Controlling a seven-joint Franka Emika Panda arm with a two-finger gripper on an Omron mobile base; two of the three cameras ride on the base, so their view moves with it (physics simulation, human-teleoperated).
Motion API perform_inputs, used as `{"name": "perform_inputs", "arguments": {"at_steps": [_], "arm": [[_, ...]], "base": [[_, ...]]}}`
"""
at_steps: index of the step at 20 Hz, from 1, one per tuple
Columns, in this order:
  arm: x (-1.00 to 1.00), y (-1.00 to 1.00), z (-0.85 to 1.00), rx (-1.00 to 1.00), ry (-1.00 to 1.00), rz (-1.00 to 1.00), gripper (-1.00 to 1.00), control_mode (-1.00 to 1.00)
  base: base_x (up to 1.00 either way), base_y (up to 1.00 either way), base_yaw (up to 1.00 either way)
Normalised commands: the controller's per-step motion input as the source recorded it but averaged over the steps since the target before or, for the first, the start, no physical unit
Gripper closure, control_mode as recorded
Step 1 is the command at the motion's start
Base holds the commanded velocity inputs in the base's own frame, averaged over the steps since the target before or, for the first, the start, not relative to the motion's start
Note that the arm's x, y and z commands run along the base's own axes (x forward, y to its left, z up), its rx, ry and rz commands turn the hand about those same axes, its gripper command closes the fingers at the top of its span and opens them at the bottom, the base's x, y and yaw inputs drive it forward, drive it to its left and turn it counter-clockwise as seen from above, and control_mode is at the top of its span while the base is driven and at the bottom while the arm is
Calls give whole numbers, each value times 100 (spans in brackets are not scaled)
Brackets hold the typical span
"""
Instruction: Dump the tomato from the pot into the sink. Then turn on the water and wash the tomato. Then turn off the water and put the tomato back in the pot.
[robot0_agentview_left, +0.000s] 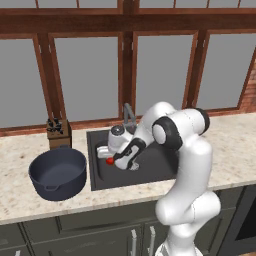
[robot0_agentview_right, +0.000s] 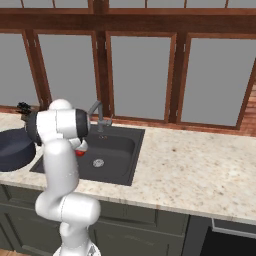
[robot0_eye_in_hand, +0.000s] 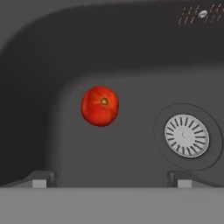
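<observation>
Taking the sink (robot0_agentview_left: 165, 167) as the landmark and reading from its left: one knife block (robot0_agentview_left: 59, 133) stands on the counter (robot0_agentview_left: 235, 145) at the sink's far-left corner, and one dark blue-grey pot (robot0_agentview_left: 58, 172) sits upright just beside the sink's left rim, nothing visible inside it. In the basin itself lies the one tomato (robot0_eye_in_hand: 100, 105), resting on the black floor toward the left wall. One round silver drain (robot0_eye_in_hand: 187, 135) sits to the tomato's right, well clear of it. One faucet (robot0_agentview_right: 98, 114) rises at the sink's back rim. One arm bends down over the basin, and its gripper (robot0_eye_in_hand: 109, 179) hangs above the tomato with the jaws spread wide and nothing between them; both finger tips (robot0_eye_in_hand: 38, 180) show at the bottom of the hand view, one on each side, the tomato between their lines but farther on.

The dumping looks done, since the tomato is in the sink and the pot is back on the counter. No water is seen running. Whether washing is ahead or finished cannot be told. If ahead, the next move calls for reaching the faucet; if finished, for lowering the spread jaws around the tomato and closing.
</observation>
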Motion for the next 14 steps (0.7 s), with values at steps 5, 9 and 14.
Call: {"name": "perform_inputs", "arguments": {"at_steps": [5,9,14], "arm": [[33,8,-29,-2,0,3,-100,-100],[30,7,-28,-2,0,2,-100,-100],[29,6,-29,-2,0,1,-100,-100]], "base": [[0,0,0],[0,0,0],[0,0,0]]}}
